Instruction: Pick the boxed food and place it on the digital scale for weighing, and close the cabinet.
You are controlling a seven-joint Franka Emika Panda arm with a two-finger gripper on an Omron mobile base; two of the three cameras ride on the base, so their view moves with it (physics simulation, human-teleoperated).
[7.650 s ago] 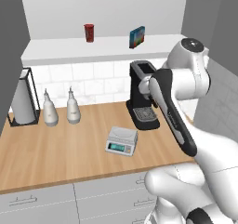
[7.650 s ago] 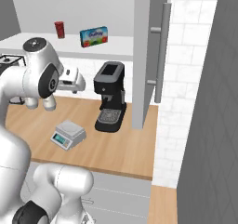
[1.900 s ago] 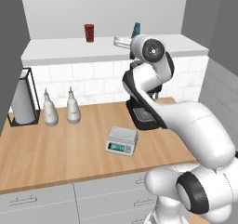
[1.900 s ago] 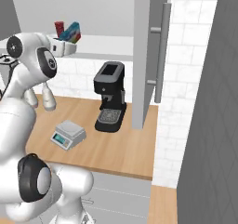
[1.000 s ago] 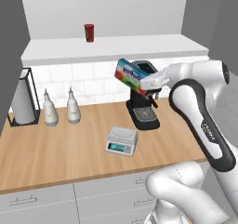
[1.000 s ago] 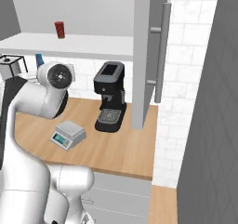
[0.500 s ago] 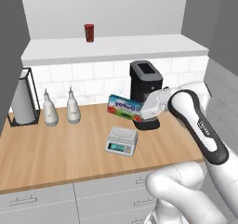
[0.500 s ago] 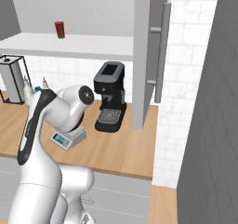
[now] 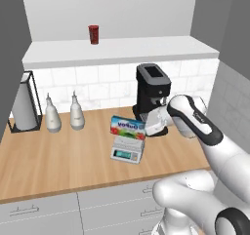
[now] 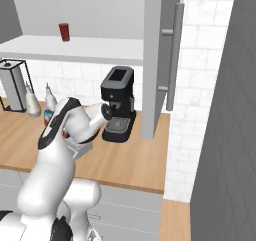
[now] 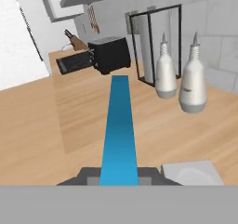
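The boxed food [image 9: 128, 127] is seen as a small flat box with a blue face, red and green patches and a white logo. It is held on edge just above the top plate of the digital scale [image 9: 128, 149], a light-grey unit with a dark display on its sloped front, standing on the wooden counter [image 9: 58, 156] in front of the black coffee machine [image 9: 152, 91]. In the hand view only the box's narrow blue edge [image 11: 119, 130] is presented, and a corner of the scale [image 11: 193, 172] is cut off beside it.

The gripper [image 9: 149, 127] is clamped on the box's right end; the fingers themselves are largely hidden. From the right base view the box and scale are mostly covered by the arm. The arm is bent low over the counter, the hand pointing leftwards. The cabinet [image 10: 167, 55] door stands open, its bar handle facing outwards.
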